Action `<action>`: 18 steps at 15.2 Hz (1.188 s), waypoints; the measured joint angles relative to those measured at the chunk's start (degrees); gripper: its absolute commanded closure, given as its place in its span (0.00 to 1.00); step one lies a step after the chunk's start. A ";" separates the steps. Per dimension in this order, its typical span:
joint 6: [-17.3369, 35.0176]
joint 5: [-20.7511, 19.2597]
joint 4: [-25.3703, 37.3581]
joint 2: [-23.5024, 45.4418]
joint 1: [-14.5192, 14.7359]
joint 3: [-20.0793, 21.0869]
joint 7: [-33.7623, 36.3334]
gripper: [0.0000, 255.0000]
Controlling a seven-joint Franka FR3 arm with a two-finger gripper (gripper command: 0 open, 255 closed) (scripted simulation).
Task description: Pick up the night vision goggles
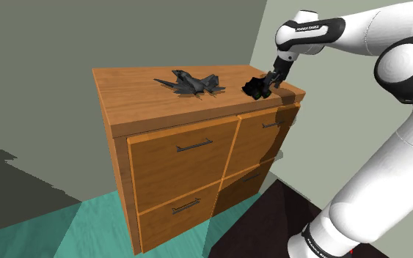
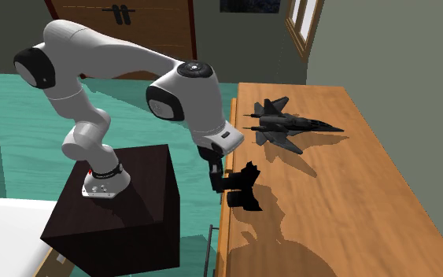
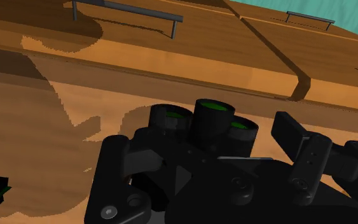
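Right at the jaws are the black goggles (image 1: 255, 89).

One pair of goggles (image 1: 256, 88), one toy jet (image 1: 190, 83), one dresser (image 1: 124, 95), four drawers (image 1: 168, 170).

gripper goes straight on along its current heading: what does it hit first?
The goggles. They sit directly ahead of the gripper and look very close to it, though I cannot tell whether they touch. Beyond them is the dresser top, near its front edge.
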 measured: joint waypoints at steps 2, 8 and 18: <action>1.27 0.40 -0.57 0.66 -0.06 -0.07 -0.24 0.00; 5.26 0.72 -4.13 1.14 -0.14 -0.16 -0.62 1.00; 5.48 0.75 -4.33 1.10 -0.17 -0.18 -0.67 1.00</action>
